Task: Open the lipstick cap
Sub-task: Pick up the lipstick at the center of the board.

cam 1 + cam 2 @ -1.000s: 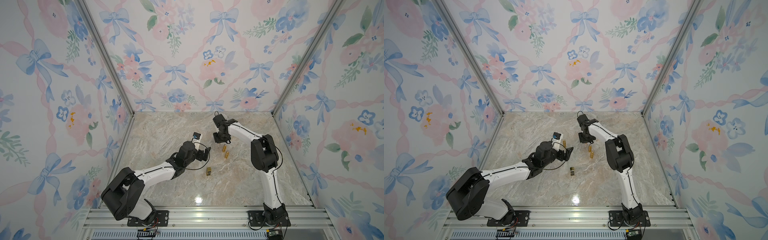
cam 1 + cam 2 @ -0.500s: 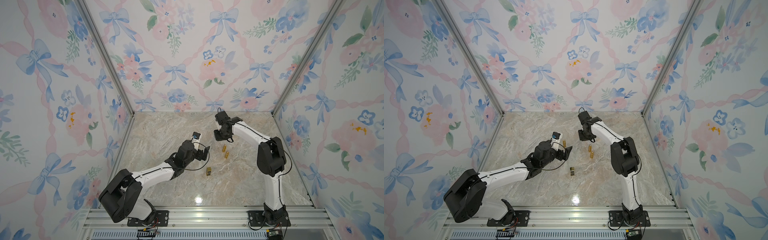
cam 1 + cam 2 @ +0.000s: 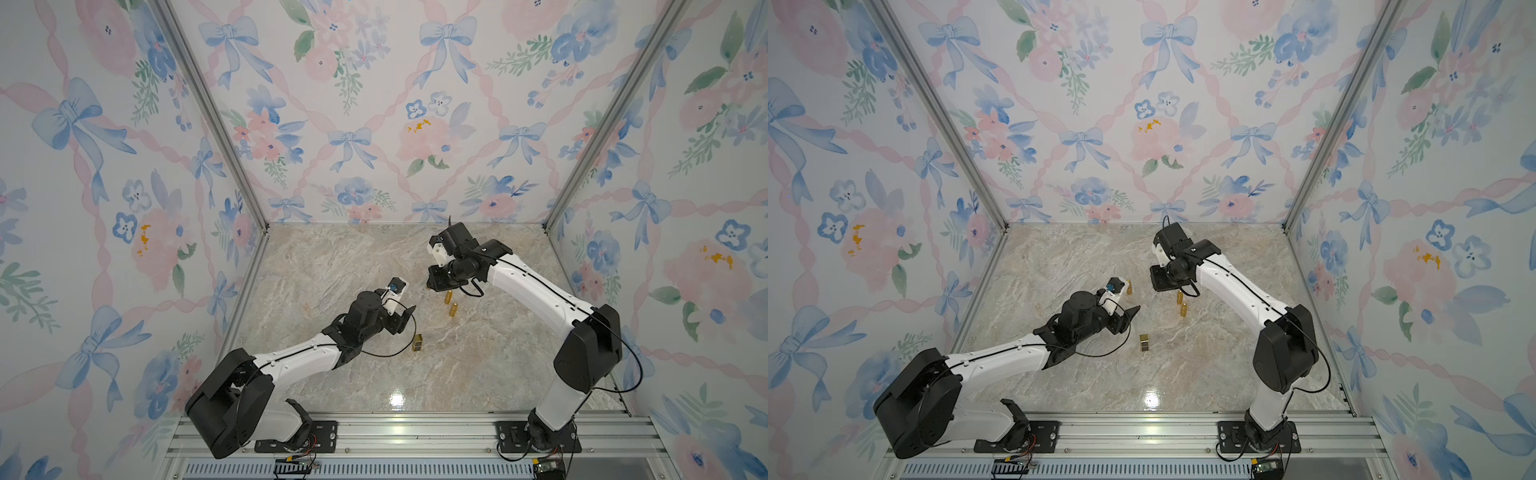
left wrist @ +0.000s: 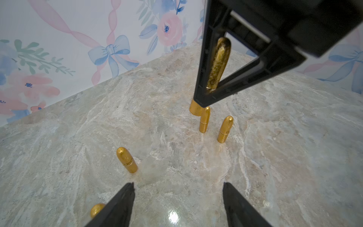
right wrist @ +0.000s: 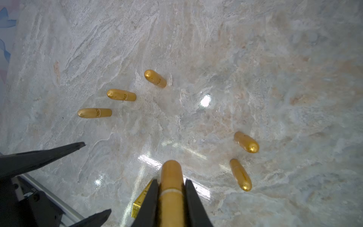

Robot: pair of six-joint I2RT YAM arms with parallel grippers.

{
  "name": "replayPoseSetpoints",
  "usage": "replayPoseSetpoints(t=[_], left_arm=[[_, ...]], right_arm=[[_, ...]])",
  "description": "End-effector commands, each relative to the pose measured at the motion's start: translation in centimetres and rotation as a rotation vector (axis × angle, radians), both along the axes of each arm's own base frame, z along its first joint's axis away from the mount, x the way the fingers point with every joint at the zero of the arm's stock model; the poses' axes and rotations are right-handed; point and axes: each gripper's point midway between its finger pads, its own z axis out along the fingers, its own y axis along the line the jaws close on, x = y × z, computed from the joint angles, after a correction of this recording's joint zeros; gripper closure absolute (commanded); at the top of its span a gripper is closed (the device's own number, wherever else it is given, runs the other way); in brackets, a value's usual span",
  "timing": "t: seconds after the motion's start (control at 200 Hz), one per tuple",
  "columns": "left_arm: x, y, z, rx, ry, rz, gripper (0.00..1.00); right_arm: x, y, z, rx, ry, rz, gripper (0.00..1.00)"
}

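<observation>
— What's your right tool point(image 5: 170, 183) doing?
— It's clenched on a gold bullet-shaped lipstick tube point(image 5: 170, 172), held above the marble table point(image 5: 275, 78), right of centre towards the far side. The cap is on, so the contents are hidden.
— And your left tool point(image 4: 178, 184)?
— Released, with nothing between its tips.
— Anything unclear?
— Five other gold tubes point(image 5: 121, 95) stand on the table. My finger cuts off a small gold square block point(image 5: 137, 209), and I can't tell whether it's a box.

Left hand point(image 4: 178, 185) narrower, right elbow point(image 3: 588, 353) outward.
</observation>
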Motion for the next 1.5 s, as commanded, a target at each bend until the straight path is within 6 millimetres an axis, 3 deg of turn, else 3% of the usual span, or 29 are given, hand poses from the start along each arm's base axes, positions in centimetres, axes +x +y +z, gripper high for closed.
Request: replayPoseSetpoints(t=[0.0, 0.09, 0.11, 0.205, 0.395, 0.59, 1.075, 1.495], left_arm=[[-2.0, -1.2, 0.7, -0.018, -0.051, -0.136, 0.34], [-2.9, -1.7, 0.8, -0.02, -0.066, -0.185, 0.37], [-3.1, -1.9, 0.9, -0.023, -0.07, -0.197, 0.38], [-3.9, -2.6, 1.4, -0.033, -0.089, -0.235, 0.44], [-4.5, -3.5, 2.6, -0.071, -0.115, -0.277, 0.48], [-4.5, -4.0, 3.3, -0.096, -0.127, -0.286, 0.58], [-4.4, -5.3, 3.3, -0.1, -0.114, -0.324, 0.64], [-3.6, -4.8, 3.6, -0.106, -0.113, -0.264, 0.99]], right_arm=[[-3.2, 0.3, 1.0, 0.046, 0.063, 0.031, 0.79], [-4.5, 0.9, 0.6, 0.078, 0.112, 0.048, 0.79], [-4.9, 1.0, 1.5, 0.098, 0.103, 0.055, 0.79], [-6.2, 1.5, 1.8, 0.125, 0.124, 0.075, 0.79], [-7.5, 2.0, 2.1, 0.174, 0.154, 0.083, 0.78], [-8.2, 2.4, 2.0, 0.204, 0.174, 0.091, 0.79], [-8.7, 2.9, 2.2, 0.245, 0.174, 0.101, 0.79], [-8.6, 3.0, 2.7, 0.261, 0.156, 0.103, 0.77]])
